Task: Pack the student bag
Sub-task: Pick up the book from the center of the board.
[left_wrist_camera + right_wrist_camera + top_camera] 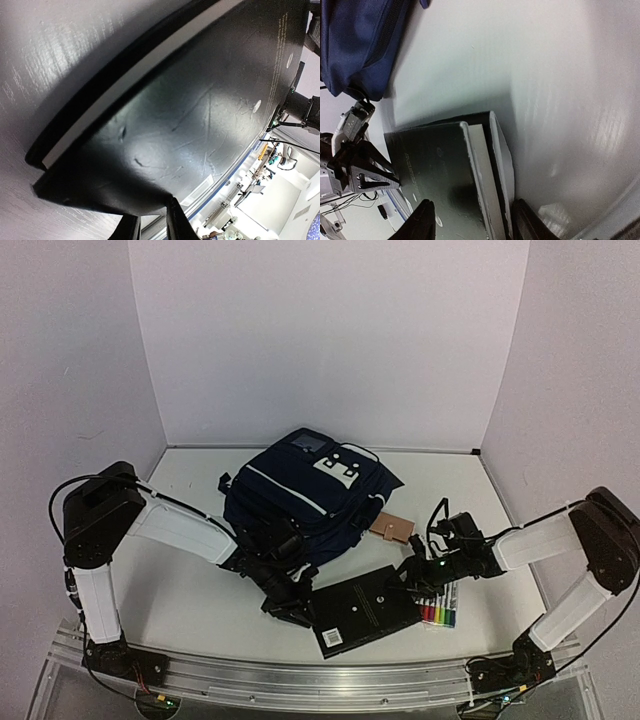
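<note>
Now, your backpack (305, 495) lies at the middle of the table (180, 590), toward the back wall with its front edge reaching your left arm. A black book (365, 610) lies in front of it, between your two grippers.

Your left gripper (290, 608) sits at the book's left edge. On the left wrist camera its fingers (177, 222) stand close together with only a narrow gap, and the rim of the cover comes right down to them. You cannot tell from these views whether they pinch the cover or merely touch it.

Your right gripper (413, 585) sits at the book's right edge. On its wrist camera the two fingers stand apart on either side of the book's corner, with the cover and the white pages between them. Whether they press on it cannot be told.

A pack of coloured markers (438, 608) lies just beside the book's right edge, under the right gripper. A small brown flat item (391, 529) lies beside the backpack's right corner.
</note>
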### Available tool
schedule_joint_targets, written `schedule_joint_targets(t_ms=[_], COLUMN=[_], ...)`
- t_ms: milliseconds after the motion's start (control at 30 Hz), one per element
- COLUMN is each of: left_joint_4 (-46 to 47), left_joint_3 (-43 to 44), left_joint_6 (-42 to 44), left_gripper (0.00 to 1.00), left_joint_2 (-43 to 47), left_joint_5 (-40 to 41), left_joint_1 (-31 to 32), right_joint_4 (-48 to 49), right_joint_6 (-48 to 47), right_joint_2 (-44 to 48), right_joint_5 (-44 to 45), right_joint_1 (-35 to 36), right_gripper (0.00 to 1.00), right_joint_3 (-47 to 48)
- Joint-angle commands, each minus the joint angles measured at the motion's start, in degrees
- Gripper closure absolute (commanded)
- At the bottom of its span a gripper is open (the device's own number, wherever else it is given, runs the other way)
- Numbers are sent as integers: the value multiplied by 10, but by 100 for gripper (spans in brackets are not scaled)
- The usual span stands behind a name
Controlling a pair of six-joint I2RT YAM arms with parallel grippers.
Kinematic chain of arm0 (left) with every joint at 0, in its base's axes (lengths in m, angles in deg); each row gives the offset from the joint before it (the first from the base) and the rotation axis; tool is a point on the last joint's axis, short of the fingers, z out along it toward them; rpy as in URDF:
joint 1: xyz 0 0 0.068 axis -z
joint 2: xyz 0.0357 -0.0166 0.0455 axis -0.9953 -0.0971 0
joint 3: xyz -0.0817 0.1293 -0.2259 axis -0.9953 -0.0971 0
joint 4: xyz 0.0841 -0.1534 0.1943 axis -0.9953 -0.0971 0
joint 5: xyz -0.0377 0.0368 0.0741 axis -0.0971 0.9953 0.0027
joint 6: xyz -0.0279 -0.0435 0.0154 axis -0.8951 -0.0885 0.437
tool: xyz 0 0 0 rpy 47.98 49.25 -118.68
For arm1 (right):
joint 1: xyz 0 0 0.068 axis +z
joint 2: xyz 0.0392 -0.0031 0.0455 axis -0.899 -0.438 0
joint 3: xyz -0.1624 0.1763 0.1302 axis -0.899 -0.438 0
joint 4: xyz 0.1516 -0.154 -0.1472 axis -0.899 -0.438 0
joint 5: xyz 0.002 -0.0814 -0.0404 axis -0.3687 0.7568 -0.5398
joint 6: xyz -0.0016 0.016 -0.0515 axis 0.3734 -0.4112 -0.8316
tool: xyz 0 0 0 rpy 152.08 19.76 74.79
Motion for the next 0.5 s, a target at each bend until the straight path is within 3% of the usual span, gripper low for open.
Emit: schedule_joint_targets(t_ms=[0,133,300,400,467], left_joint_4=[90,90,87,93,97], left_joint_3=[-15,-19,-27,-43,-59], left_joint_6=[31,34,29,21,19], left_gripper=[100,100,100,91,80], left_joint_2=[-16,-11,-2,20,45], left_joint_5=[61,66,82,98,111], left_joint_1=[1,0,-8,-15,-18], right_joint_4=[7,23,38,40,40], right_joint_6=[-24,-26,1,30,51], right_joint_2=[-57,-53,-5,32,64], right_joint_5=[-69,-111,-155,-159,-154], right_joint_1=[24,24,24,23,24], right_gripper=[47,59,85,99,100], right_joint_3=[10,16,22,28,33])
